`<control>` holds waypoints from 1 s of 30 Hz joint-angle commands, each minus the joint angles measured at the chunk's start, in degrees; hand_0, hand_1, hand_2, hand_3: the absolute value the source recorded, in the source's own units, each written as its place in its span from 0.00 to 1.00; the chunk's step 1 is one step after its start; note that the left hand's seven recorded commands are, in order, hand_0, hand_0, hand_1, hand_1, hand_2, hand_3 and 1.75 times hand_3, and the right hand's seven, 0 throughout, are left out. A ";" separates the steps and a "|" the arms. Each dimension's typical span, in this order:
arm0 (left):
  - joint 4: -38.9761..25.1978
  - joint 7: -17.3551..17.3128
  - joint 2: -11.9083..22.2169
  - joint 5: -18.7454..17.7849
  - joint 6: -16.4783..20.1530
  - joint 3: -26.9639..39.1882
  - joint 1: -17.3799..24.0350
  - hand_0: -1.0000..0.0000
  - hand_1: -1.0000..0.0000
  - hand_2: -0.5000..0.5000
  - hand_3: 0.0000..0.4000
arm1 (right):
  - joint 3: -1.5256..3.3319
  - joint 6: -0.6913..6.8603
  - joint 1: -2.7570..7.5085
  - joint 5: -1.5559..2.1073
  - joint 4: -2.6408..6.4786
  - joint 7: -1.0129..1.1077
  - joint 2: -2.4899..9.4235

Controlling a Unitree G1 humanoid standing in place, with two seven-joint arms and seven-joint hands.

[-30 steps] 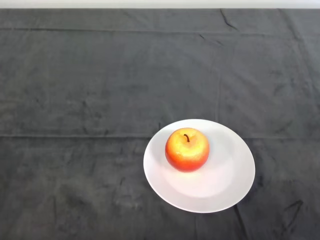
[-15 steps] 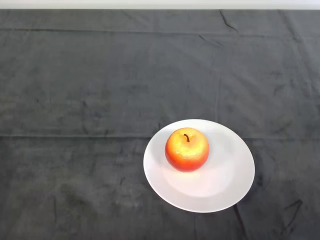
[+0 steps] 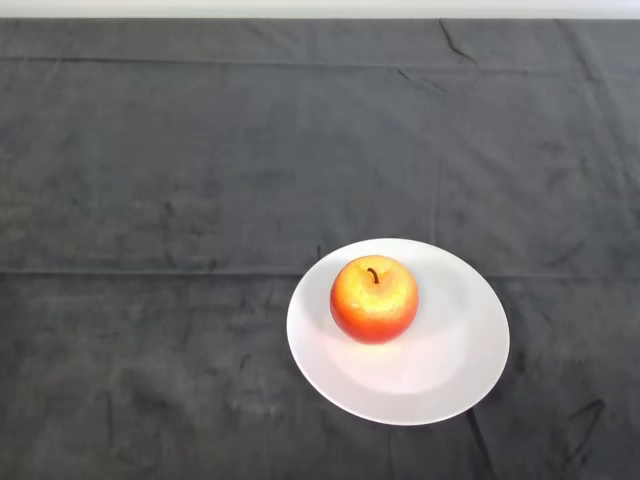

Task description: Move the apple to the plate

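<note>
The apple (image 3: 374,299) sits on the white plate (image 3: 450,365), in the lower right of the frame; it rests upright, stem up, a little toward the plate's upper left, within the rim and not overhanging it; the plate lies flat on the surface (image 3: 200,180), which is covered by a dark, creased cloth. Judged from how things lie, the task looks complete: the fruit is on the plate and nothing appears left to carry or set down; I see no sign that it is about to roll, though that is only a judgement from its seated pose. No part of the robot shows in the head view; the lower left of the frame, where the arm would come in, holds only cloth; so the hand's pose cannot be told, nor whether its fingers are spread or closed; it is plainly not touching the apple or the plate.
</note>
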 commanded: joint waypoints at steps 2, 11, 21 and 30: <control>2.50 -0.42 3.45 1.35 -0.55 2.13 -2.00 1.00 1.00 0.50 0.00 | -0.43 0.12 -0.72 0.92 0.14 0.33 -1.65; 2.92 -0.76 3.36 1.62 -0.50 2.32 -2.20 1.00 1.00 0.50 0.00 | -0.43 0.11 -0.74 0.89 0.18 0.37 -1.66; 3.11 -1.01 3.28 1.91 -0.45 2.49 -2.29 1.00 1.00 0.50 0.00 | -0.43 0.10 -0.76 0.86 0.22 0.39 -1.68; 3.13 -1.07 3.23 2.20 -0.50 2.61 -2.41 1.00 1.00 0.50 0.00 | -0.44 0.10 -0.77 0.83 0.24 0.41 -1.68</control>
